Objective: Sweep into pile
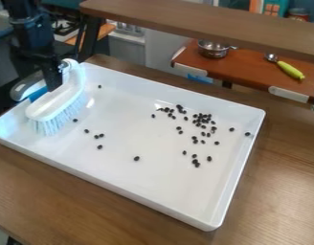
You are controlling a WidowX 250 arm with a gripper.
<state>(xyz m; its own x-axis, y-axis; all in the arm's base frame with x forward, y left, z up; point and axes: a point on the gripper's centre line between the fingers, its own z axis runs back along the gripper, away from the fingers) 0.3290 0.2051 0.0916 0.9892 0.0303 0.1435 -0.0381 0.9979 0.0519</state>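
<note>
At the left end of the white tray (153, 177), my black gripper (54, 82) is shut on the handle of a white brush (57, 103). The brush has a grey and blue handle, and its pale bristles point down at the tray floor; whether they touch it I cannot tell. Small black beans (202, 119) lie scattered, most of them in a loose group toward the tray's right side. Several stray beans (96, 137) are just right of the brush, one bean (136, 158) sits near the middle, and another (99, 86) is by the back wall.
The tray's raised walls stand around the beans on a brown wooden table (70, 201). Behind it, a wooden shelf (210, 21) crosses above a reddish-brown board (249, 72) with a metal pot (214, 49) and a green-handled scoop (290, 70).
</note>
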